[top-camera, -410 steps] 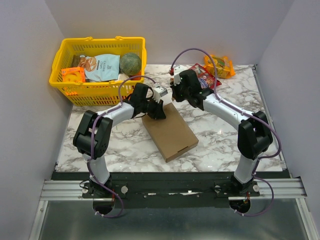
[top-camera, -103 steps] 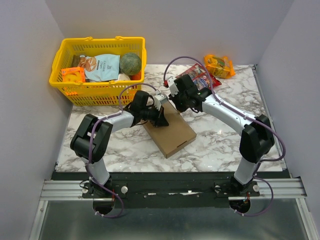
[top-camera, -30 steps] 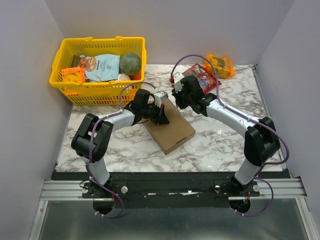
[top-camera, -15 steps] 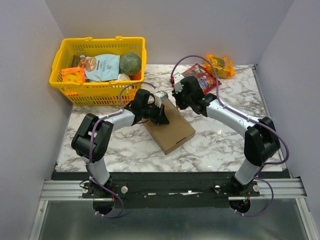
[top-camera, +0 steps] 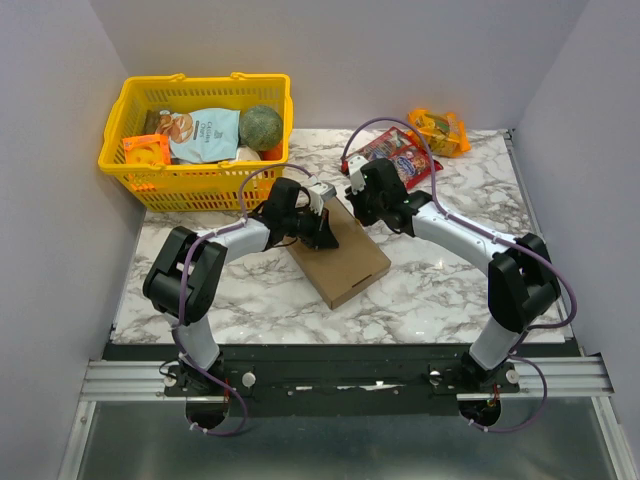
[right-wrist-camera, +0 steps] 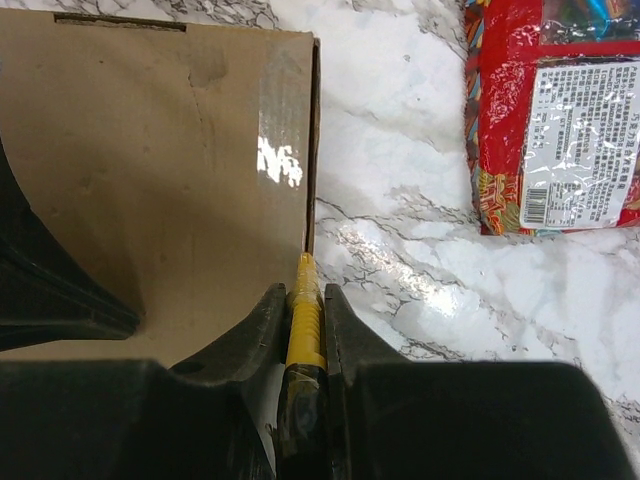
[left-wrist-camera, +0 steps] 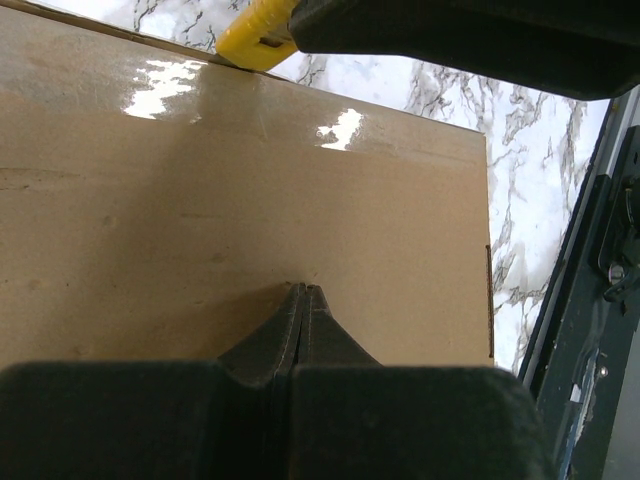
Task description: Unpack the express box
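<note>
White-shelled left arm (top-camera: 235, 233) and right arm (top-camera: 455, 228) — bulky black joints, looping purple cables (top-camera: 385, 121); matte black left gripper (left-wrist-camera: 303, 290) and right gripper (right-wrist-camera: 303, 290), wedge-shaped fingers (left-wrist-camera: 265, 345).

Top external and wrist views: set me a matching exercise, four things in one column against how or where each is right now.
Things:
1. express box
2. left gripper
3. right gripper
4. plastic basket

States:
A. shut on a thin yellow tool at the cardboard's edge
B. yellow, at the far left corner
C. lid closed, lying between the two arms
D. shut with nothing held, over the cardboard lid

Pairs: 1-C; 2-D; 3-A; 4-B
</note>
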Robot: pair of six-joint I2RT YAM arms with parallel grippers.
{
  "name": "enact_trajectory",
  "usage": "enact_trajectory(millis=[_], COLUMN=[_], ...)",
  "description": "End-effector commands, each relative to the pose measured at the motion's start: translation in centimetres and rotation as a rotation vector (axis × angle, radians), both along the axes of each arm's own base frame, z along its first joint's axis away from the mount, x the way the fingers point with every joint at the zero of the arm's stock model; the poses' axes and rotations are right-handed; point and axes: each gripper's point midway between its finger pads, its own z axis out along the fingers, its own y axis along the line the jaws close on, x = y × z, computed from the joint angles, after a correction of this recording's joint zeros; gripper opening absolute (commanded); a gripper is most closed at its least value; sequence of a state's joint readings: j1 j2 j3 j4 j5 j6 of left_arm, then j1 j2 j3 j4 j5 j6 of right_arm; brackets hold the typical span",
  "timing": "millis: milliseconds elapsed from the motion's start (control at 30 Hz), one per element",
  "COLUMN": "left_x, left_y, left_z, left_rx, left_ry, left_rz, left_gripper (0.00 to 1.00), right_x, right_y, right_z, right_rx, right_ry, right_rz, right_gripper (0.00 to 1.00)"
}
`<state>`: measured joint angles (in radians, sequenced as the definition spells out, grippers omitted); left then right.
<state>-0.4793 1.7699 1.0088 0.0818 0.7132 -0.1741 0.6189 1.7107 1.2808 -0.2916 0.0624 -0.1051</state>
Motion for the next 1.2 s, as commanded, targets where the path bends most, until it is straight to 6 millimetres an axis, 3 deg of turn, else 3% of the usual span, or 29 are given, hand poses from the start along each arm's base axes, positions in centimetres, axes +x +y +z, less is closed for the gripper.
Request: enact_trajectory(millis=[0, 267, 867, 1167], left_x=[1.1, 1.9, 2.1, 2.3], left_y=[0.5, 0.6, 0.8, 0.9], left_z=[-1.9, -2.5, -3.0, -3.1], left_rx=[0.066, 0.085, 0.099, 0.103], left_ry=[0.01, 0.011, 0.015, 0.012], left_rz=[0.049, 0.081, 0.103, 0.109], left_gripper=[0.0, 0.0, 0.0, 0.0], right_x=[-2.2, -5.7, -10.0, -11.8], right_y=[-1.2, -1.9, -4.2, -5.4], right_z=[0.1, -1.0, -2.2, -1.9], right_rx=[-0.027, -0.053, -0.108, -0.12], right_ry=[0.067, 0.169, 0.263, 0.287], right_rz=[-0.005, 0.0, -0.001, 0.004], right_gripper=[0.01, 0.0, 0.0, 0.0])
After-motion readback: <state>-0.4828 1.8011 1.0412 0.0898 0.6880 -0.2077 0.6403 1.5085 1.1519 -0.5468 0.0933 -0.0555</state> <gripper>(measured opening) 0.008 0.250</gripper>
